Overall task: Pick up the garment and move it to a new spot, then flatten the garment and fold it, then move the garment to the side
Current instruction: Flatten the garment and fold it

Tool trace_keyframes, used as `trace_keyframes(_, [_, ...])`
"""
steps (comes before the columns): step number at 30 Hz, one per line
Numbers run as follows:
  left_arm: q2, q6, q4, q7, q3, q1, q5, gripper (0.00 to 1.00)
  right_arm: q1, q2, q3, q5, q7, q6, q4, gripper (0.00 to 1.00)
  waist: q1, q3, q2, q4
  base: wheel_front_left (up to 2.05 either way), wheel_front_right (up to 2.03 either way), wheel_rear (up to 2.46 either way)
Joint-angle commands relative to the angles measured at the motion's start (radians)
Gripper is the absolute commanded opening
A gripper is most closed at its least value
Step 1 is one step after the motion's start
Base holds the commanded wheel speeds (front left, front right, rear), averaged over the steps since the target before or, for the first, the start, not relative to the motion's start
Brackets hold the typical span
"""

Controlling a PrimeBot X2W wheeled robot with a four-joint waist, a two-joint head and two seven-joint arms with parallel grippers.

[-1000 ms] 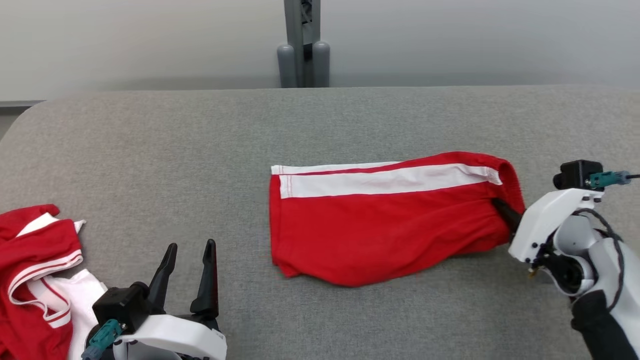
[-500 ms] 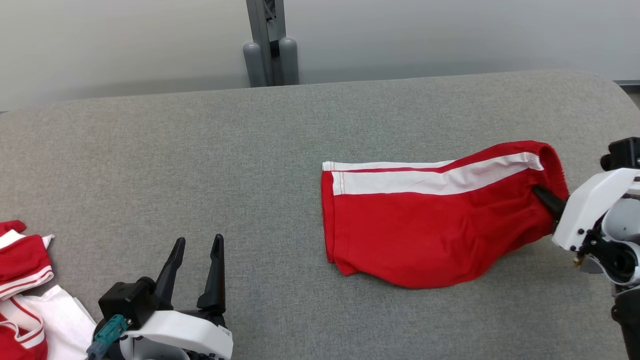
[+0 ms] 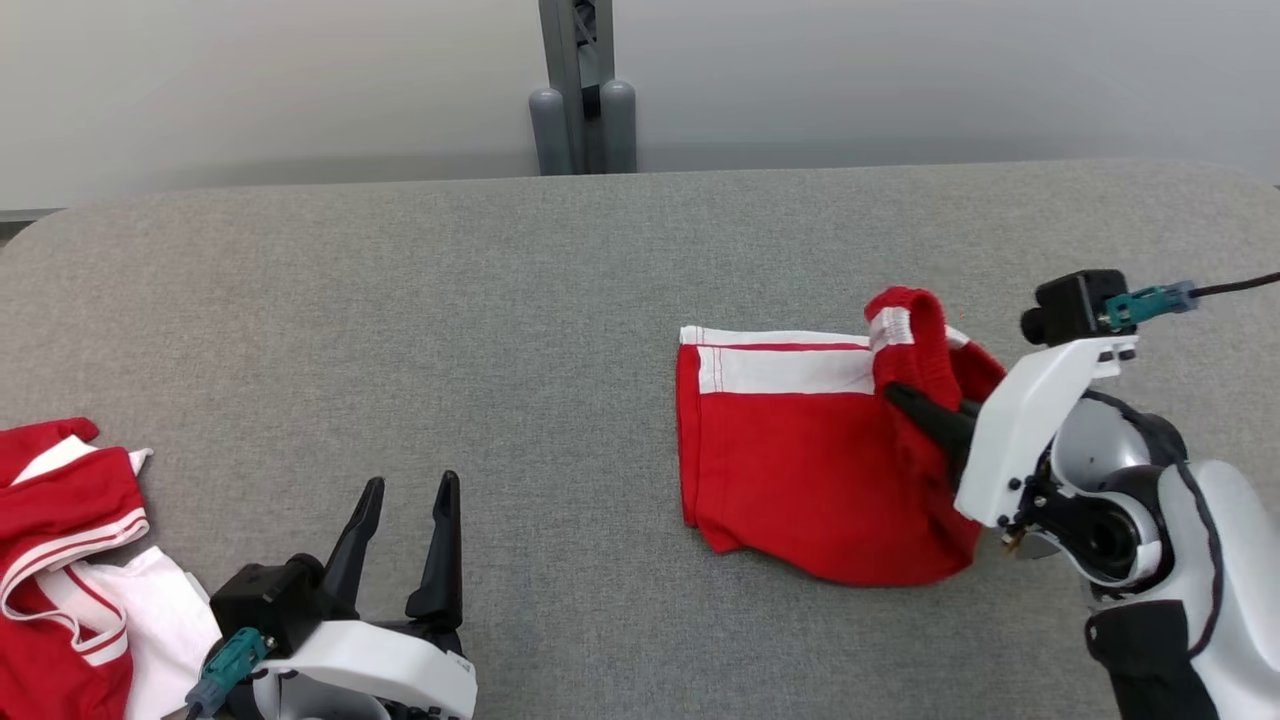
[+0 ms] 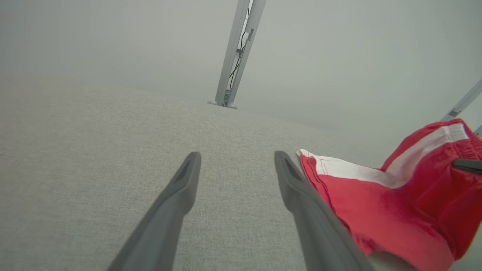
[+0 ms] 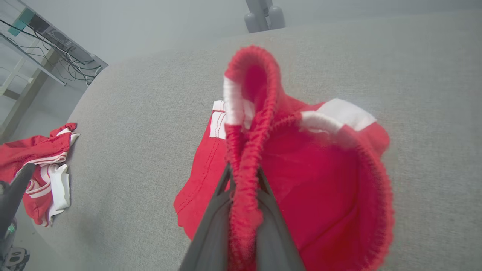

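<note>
Starting at the left edge of the counter [image 3: 400, 300], a heap of red and white clothing [image 3: 60, 540] lies bunched and untouched. Just right of it the left end effector [image 3: 412, 482] hovers over bare surface, fingers spread with nothing between them, well apart from the work.

Right of centre lies the garment [image 3: 790, 460], red shorts with a white side stripe. Its hem [image 3: 690, 440] rests flat on the counter. At the far right, the right end effector [image 3: 900, 398] is clamped on the elastic waistband [image 3: 905, 330]; the right wrist view shows the band pinched between both fingers.

Change noted: a second ago the shorts lay stretched to full length with the waistband low at the right end. That band is now raised clear of the counter and carried leftward over the body, so the visible length has shortened. The head camera also swung in that interval, so the garment's place on the counter cannot be compared.

Assessment: flattening appears complete and the fold is roughly half done. The waistband must yet be laid onto the hem end, and the move aside remains.
</note>
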Motion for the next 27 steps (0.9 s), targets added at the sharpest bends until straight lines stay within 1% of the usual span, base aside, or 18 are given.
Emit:
trace_keyframes(1, [0.002,-0.002,0.003,-0.008,0.002,-0.016,-0.007,1.0,0.001,0.01,0.012,-0.011,0.009,0.0,-0.007,0.0,0.0,0.002,0.0,0.008,0.0,0.0,0.0])
trace_keyframes(6, [-0.012,-0.01,0.012,-0.01,0.0,-0.017,-0.006,1.0,-0.034,0.045,0.068,-0.06,0.009,0.0,0.031,0.0,0.0,0.004,0.0,0.029,0.0,0.0,0.0])
trace_keyframes(9, [-0.023,-0.017,0.018,-0.01,-0.003,-0.023,-0.004,1.0,-0.063,0.057,0.094,-0.09,-0.009,0.0,0.089,0.0,0.0,0.006,0.0,0.043,0.0,0.0,0.0])
trace_keyframes(10, [-0.029,-0.021,0.025,-0.011,-0.007,-0.026,-0.002,1.0,-0.086,0.062,0.109,-0.114,-0.026,0.0,0.134,0.0,0.0,0.006,0.0,0.055,0.0,0.0,0.0])
trace_keyframes(18, [-0.062,-0.047,0.056,-0.015,-0.021,-0.045,0.006,1.0,-0.176,0.062,0.203,-0.056,-0.109,0.0,0.339,0.0,0.0,0.005,0.0,0.117,0.0,0.0,0.0])
trace_keyframes(23, [-0.084,-0.058,0.077,-0.016,-0.031,-0.057,0.013,1.0,-0.237,0.062,0.236,-0.074,-0.151,0.0,0.483,0.0,0.0,0.002,0.0,0.15,0.0,0.0,0.0])
trace_keyframes(24, [-0.086,-0.061,0.081,-0.016,-0.032,-0.057,0.012,1.0,-0.248,0.062,0.245,-0.076,-0.159,0.0,0.507,0.06,0.0,0.001,0.0,0.154,0.0,0.0,0.0])
trace_keyframes(25, [-0.086,-0.061,0.081,-0.016,-0.032,-0.057,0.012,1.0,-0.248,0.062,0.245,-0.076,-0.159,0.0,0.507,0.06,0.0,0.001,0.0,0.154,0.0,0.0,0.0])
trace_keyframes(27, [-0.09,-0.062,0.087,-0.016,-0.03,-0.057,0.014,1.0,-0.265,0.062,0.26,-0.069,-0.175,0.0,0.548,0.3,0.0,-0.001,0.0,0.16,0.0,0.0,0.0])
